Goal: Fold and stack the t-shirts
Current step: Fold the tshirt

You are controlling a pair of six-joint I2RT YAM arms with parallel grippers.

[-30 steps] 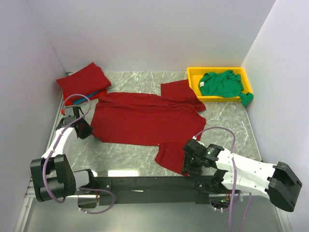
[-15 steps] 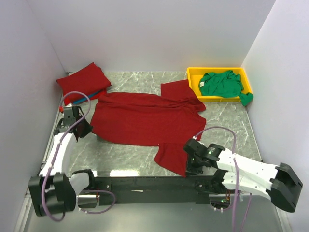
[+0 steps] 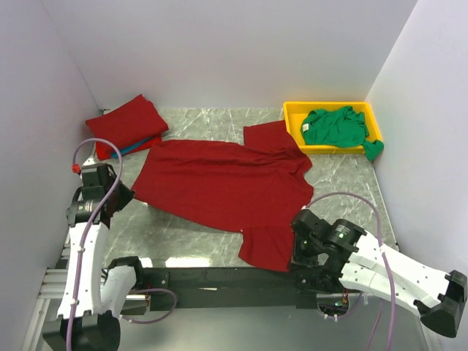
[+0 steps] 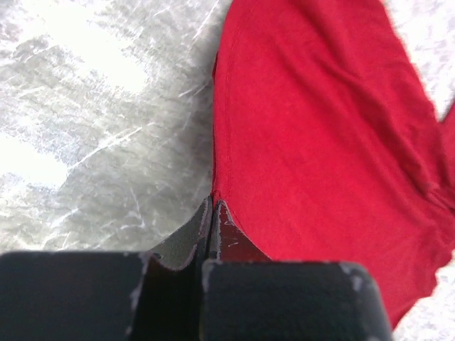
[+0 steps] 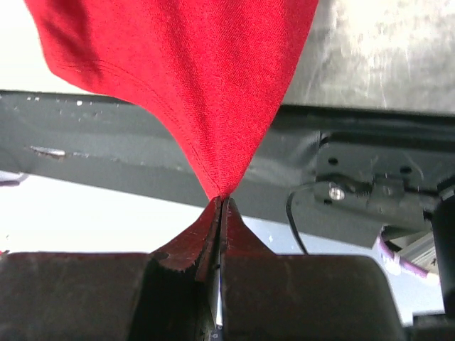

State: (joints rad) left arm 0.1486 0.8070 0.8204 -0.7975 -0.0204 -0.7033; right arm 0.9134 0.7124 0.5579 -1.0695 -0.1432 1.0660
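Observation:
A dark red t-shirt (image 3: 219,183) lies spread across the marble table, pulled taut between my two grippers. At its left hem corner my left gripper (image 3: 121,197) is shut on the cloth; in the left wrist view the pinched edge (image 4: 217,202) meets the closed fingertips. My right gripper (image 3: 295,252) is shut on the near sleeve, whose cloth (image 5: 199,85) hangs off the table's front edge. Its corner runs into the closed jaws. A folded dark red t-shirt (image 3: 126,123) lies at the back left with a blue strip (image 3: 139,144) under it. A green t-shirt (image 3: 336,128) is bunched in the yellow tray.
The yellow tray (image 3: 292,121) stands at the back right against the wall. White walls close in the table on three sides. The black base rail (image 3: 219,281) runs along the near edge under the held sleeve.
The right gripper has shut on the near sleeve and drawn it toward the front edge. The left gripper lifted the hem corner. The shirt is stretched flatter.

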